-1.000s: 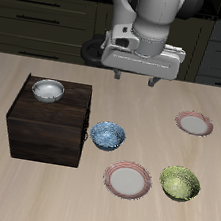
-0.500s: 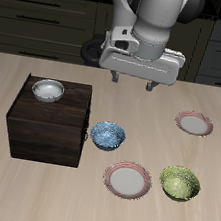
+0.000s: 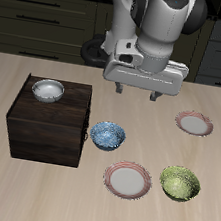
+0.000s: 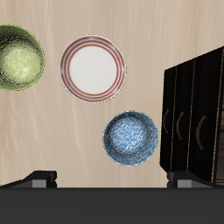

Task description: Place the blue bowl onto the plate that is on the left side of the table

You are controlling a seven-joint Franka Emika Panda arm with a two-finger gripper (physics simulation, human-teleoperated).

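The blue bowl [image 3: 107,134] has a speckled blue-and-white glaze and stands upright on the table next to a dark wooden box; it also shows in the wrist view [image 4: 132,136]. The plate [image 3: 194,123], pink-rimmed with a pale centre, lies farther back near the table's side edge and is out of the wrist view. My gripper [image 3: 136,90] is open and empty. It hangs well above the table, behind the blue bowl. In the wrist view the gripper [image 4: 112,180] has its fingers spread wide, with the bowl below and between them.
A dark wooden box [image 3: 48,120] beside the blue bowl carries a white-grey bowl [image 3: 48,91]. A larger pink-rimmed plate [image 3: 128,179] and a green bowl [image 3: 180,182] lie near the table's front edge; both show in the wrist view, plate [image 4: 93,68] and bowl [image 4: 17,57].
My gripper has come lower and a little forward, toward the blue bowl. The bowls, plates and box have not moved.
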